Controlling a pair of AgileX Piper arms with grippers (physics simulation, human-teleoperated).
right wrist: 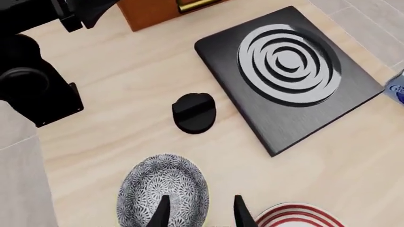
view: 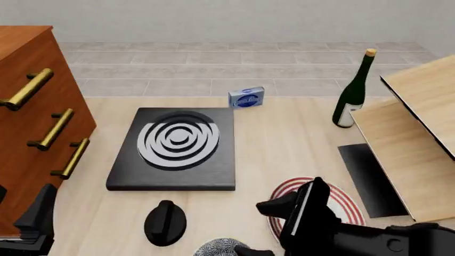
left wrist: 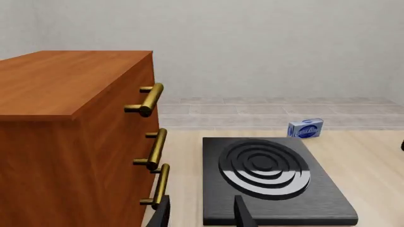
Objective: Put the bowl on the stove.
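The speckled grey-and-white bowl sits on the table near the front edge, and its top shows in the front view. The stove is a black slab with silver rings, lying farther back; it also shows in the right wrist view and the left wrist view. My right gripper is open just above the bowl's right rim, one finger over the bowl and the other outside it; it also shows in the front view. My left gripper is open and empty at the front left, near the stove's front-left edge.
A black knob-like object lies between the bowl and the stove. A red-ringed plate lies under my right arm. A wooden drawer cabinet stands at the left. A blue box, a wine bottle and a wooden box stand behind and to the right.
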